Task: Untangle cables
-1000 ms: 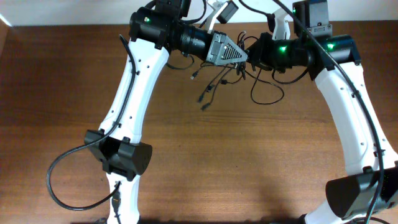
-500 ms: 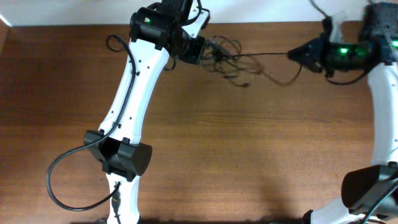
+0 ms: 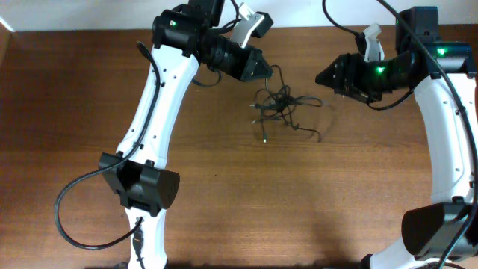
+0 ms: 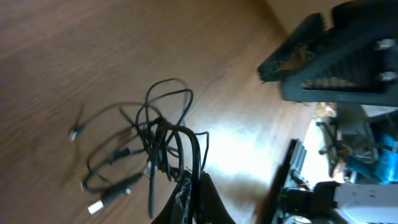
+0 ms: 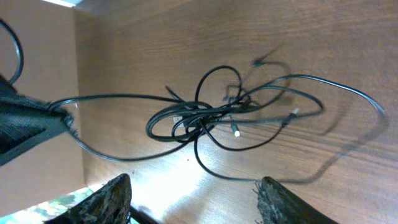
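no legible text or labels

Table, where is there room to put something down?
Free: brown wooden table in front of the tangle of thin black cables, between white left arm and white right arm; also far left. Crowded: up top, cables between left gripper and right gripper.

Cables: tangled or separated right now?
Tangled. The cables form one knotted clump, with loops crossing one another in both wrist views; one strand runs into the shut left pincer.

obstacle: cables (image 3: 284,108) heap between left gripper (image 3: 264,72) and right gripper (image 3: 321,77) | free: bare table (image 3: 299,194) near side of heap
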Controlling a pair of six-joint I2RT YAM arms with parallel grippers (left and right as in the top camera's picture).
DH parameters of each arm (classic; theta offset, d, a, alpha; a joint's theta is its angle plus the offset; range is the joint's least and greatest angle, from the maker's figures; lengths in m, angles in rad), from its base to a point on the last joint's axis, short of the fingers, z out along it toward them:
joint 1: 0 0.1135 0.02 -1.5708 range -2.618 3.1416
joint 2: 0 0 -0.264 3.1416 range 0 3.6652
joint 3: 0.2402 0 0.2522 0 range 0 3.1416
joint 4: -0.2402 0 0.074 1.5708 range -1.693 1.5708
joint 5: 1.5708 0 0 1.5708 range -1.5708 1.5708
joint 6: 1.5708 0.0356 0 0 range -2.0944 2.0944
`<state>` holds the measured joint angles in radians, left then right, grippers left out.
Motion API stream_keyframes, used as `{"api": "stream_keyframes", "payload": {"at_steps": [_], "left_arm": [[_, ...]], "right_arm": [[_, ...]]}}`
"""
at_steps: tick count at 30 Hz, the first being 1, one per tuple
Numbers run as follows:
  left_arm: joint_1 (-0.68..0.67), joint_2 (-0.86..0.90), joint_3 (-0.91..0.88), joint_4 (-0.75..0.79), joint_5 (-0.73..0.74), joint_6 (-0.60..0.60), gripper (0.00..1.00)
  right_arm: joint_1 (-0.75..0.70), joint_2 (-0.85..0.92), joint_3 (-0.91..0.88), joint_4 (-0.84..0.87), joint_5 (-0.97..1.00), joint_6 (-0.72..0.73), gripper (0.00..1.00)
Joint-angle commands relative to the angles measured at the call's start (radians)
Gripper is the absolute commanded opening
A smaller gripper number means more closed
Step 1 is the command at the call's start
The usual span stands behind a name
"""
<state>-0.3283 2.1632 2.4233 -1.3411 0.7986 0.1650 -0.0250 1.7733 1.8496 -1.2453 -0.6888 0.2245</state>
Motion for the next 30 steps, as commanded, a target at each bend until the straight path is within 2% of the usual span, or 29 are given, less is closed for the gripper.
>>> {"api": "stream_keyframes", "payload": {"at_steps": [1, 3, 7, 8, 12, 13, 15, 16, 18, 20, 25, 26, 28, 29, 30], "left_arm": [[-0.005, -0.030, -0.001, 0.005, 0.097, 0.012, 0.00], [-0.005, -0.030, -0.001, 0.005, 0.100, 0.012, 0.00], [-0.005, -0.030, -0.001, 0.005, 0.100, 0.009, 0.00], [-0.005, -0.030, -0.001, 0.005, 0.100, 0.009, 0.00], [-0.005, -0.030, -0.001, 0.005, 0.100, 0.009, 0.00], [-0.005, -0.030, -0.001, 0.005, 0.100, 0.009, 0.00], [-0.005, -0.030, -0.001, 0.005, 0.100, 0.008, 0.00], [-0.005, -0.030, -0.001, 0.005, 0.100, 0.008, 0.00], [-0.005, -0.030, -0.001, 0.005, 0.100, 0.008, 0.00], [-0.005, -0.030, -0.001, 0.005, 0.100, 0.008, 0.00], [-0.005, -0.030, -0.001, 0.005, 0.100, 0.008, 0.00], [-0.005, -0.030, -0.001, 0.005, 0.099, 0.009, 0.00], [-0.005, -0.030, -0.001, 0.006, 0.096, 0.009, 0.00], [-0.005, -0.030, -0.001, 0.013, 0.096, 0.009, 0.00], [-0.005, -0.030, -0.001, 0.023, 0.095, 0.009, 0.00]], "right_arm": [[0.008, 0.002, -0.005, -0.034, 0.051, -0.011, 0.58], [0.051, 0.026, -0.040, -0.010, 0.051, -0.011, 0.52], [0.127, 0.115, -0.074, 0.050, 0.058, 0.000, 0.52], [0.142, 0.143, -0.074, 0.057, 0.058, 0.000, 0.47], [0.153, 0.228, -0.074, 0.130, 0.058, 0.019, 0.43], [0.156, 0.237, -0.074, 0.170, 0.058, 0.020, 0.43], [0.174, 0.238, -0.074, 0.257, 0.058, 0.082, 0.56], [0.177, 0.238, -0.074, 0.279, 0.059, 0.114, 0.59], [0.175, 0.238, -0.074, 0.297, 0.073, 0.178, 0.61], [0.176, 0.245, -0.074, 0.281, 0.075, 0.201, 0.71], [0.235, 0.317, -0.079, 0.276, 0.027, 0.249, 0.71], [0.254, 0.320, -0.079, 0.286, 0.002, 0.256, 0.61], [0.257, 0.320, -0.079, 0.286, -0.062, 0.256, 0.30], [0.254, 0.320, -0.079, 0.285, -0.101, 0.254, 0.04], [0.251, 0.320, -0.078, 0.285, -0.124, 0.232, 0.04]]}}
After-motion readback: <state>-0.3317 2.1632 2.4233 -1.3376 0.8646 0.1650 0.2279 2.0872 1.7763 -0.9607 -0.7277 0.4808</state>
